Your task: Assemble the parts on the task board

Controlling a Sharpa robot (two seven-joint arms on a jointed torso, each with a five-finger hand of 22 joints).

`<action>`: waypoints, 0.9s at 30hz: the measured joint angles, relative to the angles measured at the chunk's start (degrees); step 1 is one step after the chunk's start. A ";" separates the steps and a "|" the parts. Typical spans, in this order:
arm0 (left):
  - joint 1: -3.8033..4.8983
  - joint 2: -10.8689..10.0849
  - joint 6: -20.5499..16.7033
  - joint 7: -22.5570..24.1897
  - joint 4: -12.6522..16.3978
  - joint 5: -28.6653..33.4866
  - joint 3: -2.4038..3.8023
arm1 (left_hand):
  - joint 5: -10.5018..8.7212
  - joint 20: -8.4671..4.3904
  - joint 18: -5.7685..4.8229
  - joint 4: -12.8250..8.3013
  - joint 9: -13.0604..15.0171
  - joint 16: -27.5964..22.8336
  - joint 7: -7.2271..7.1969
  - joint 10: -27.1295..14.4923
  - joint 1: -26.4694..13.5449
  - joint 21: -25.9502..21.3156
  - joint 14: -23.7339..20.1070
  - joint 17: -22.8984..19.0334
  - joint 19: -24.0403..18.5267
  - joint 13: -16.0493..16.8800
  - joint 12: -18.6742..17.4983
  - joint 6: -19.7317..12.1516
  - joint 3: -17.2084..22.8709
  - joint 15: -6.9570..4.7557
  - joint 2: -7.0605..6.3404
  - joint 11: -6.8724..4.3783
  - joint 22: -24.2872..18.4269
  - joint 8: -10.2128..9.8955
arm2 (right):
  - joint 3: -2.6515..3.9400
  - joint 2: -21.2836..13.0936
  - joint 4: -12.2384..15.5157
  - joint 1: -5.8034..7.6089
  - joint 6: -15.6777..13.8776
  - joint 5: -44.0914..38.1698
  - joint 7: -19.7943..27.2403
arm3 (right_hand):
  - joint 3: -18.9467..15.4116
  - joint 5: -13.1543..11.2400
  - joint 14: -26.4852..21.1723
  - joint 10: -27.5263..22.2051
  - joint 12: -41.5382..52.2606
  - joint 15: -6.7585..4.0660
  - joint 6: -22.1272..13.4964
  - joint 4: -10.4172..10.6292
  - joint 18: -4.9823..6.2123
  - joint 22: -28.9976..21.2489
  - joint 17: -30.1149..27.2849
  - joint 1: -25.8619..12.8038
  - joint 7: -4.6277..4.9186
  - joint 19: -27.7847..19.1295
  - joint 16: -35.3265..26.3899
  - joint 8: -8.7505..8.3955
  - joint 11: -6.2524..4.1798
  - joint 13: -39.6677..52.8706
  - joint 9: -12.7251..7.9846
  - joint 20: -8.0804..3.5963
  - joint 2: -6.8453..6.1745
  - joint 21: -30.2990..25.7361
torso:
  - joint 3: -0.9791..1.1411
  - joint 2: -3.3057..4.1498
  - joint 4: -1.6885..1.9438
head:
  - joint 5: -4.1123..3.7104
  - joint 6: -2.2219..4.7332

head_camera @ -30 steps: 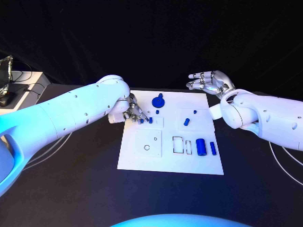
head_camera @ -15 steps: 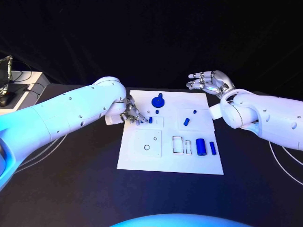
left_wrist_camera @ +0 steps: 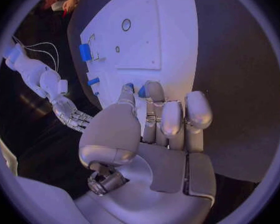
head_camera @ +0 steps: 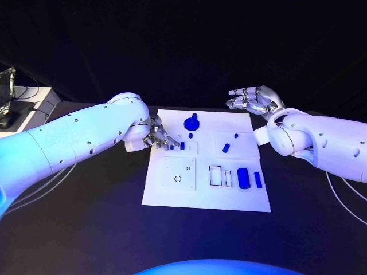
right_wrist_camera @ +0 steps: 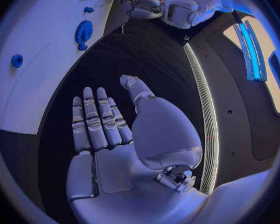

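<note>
- Task board (head_camera: pixel 207 189): a white plate lying flat in the middle of the black table (head_camera: pixel 93 229). Its near part holds outlined recesses and two blue parts.
- Near part, right side: a thick blue cylinder (head_camera: pixel 243 178) lies flat, with a slimmer blue bar (head_camera: pixel 258 180) just beside it toward the board's right edge. Two rectangular slots (head_camera: pixel 215 175) lie to the left of the cylinder, and a small round hole (head_camera: pixel 178 179) sits farther left.
- Further back: a short blue peg (head_camera: pixel 226 148) sits right of centre, with a small blue stud (head_camera: pixel 236 136) just beyond it.
- Left robot hand (head_camera: pixel 160 138): positioned at the board's left edge, fingers bent down onto the board. In the left wrist view the fingertips (left_wrist_camera: pixel 153 90) touch a small blue part (left_wrist_camera: pixel 141 90). The pictures do not show whether that part is gripped or only touched.
- A small upright blue pin (head_camera: pixel 182 145) stands just beside the left robot hand.
- Far end of the board: a blue gear-shaped disc (head_camera: pixel 192 122) lies near the far edge.
- Right robot hand (head_camera: pixel 251 101): raised beyond the board's far right corner, clear of the board, released, fingers apart and grasping nothing. The right wrist view confirms a bare palm (right_wrist_camera: pixel 112 167).
</note>
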 measured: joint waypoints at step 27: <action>-3.53 -9.11 -22.13 25.86 11.59 1.93 3.11 | 0.00 6.45 2.65 -13.81 -21.23 -34.99 6.91 -14.91 19.79 -41.04 -19.47 -37.34 -21.05 -30.70 -22.34 -9.03 25.49 6.76 -2.00 7.81 -13.10 -12.03 | 0.00 -0.67 0.02 -0.14 0.01 -0.13 0.09 | 0.40 0.00 0.00 0.21 0.00 0.00 0.22 -0.72 0.00 0.00 0.00 0.00 0.21 0.00 0.00 0.00 -0.21 0.00 0.00 0.00 0.00 0.00 | -0.02 0.02 0.02 | -0.59 1.60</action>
